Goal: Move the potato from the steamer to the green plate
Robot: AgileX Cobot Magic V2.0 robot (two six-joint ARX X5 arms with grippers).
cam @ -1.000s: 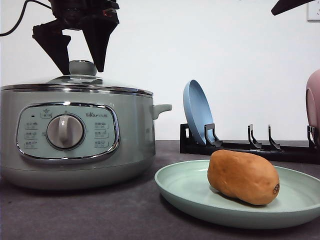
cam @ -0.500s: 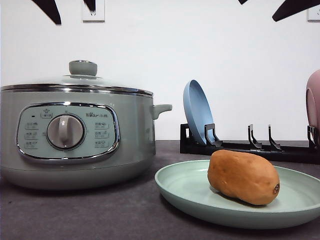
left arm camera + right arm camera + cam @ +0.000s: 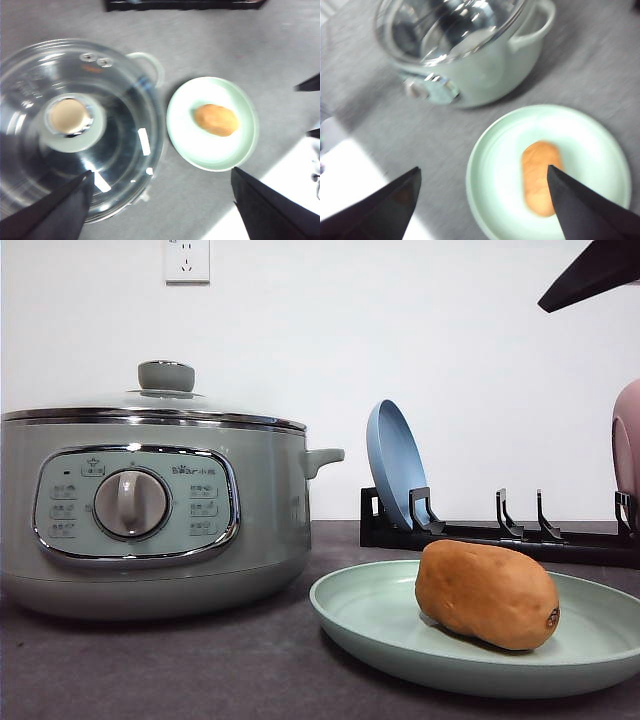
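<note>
The potato [image 3: 487,594] is seated inside the plate [image 3: 372,625] rim, just beside the lidded steamer [image 3: 150,510]. Both hands, left [image 3: 160,210] and right [image 3: 482,205], are held spread, empty, above.

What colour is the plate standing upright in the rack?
Blue. The blue plate leans in the black rack; the front view shows it best.

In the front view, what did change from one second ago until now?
The left end effector, open, hung around the lid knob and rose up out of the frame, leaving the lid on the steamer. The potato stayed on the green plate; the blue plate stayed in the rack.
</note>
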